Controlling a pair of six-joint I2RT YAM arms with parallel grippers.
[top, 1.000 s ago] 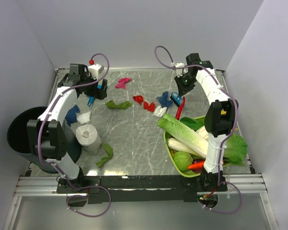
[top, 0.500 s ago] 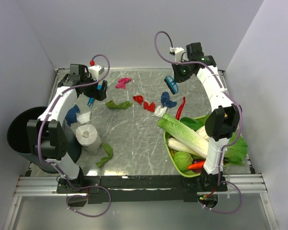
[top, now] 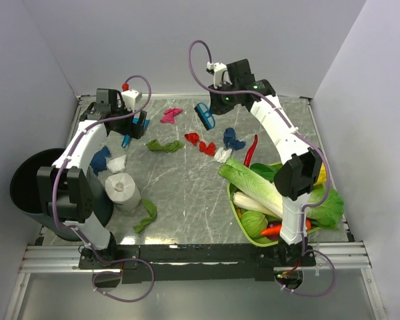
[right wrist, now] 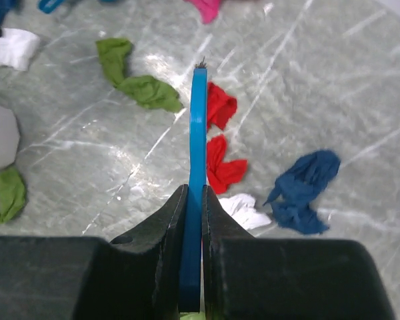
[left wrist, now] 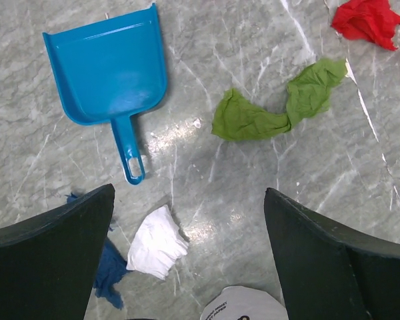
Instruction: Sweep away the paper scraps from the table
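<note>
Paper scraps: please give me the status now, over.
Left tool open above blue dustpan. Right tool shut on blue brush. Paper scraps scattered on table. Tissue roll, red chilli among them.

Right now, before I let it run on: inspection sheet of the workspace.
Surface: grey marble table, littered mostly on its far half and left side.
Job's things: paper scraps in red, green, blue, white and magenta, lying loose; none in the blue dustpan.
Clutter: tissue roll, red chilli, green basket of vegetables on the right.
Grippers: left gripper open, holding nothing, near the dustpan; right gripper shut on a flat blue tool, above the red scraps.
Cables: purple cables loop off both wrists, not touching the scraps.
Surroundings: white walls; black bin beside the left edge.
</note>
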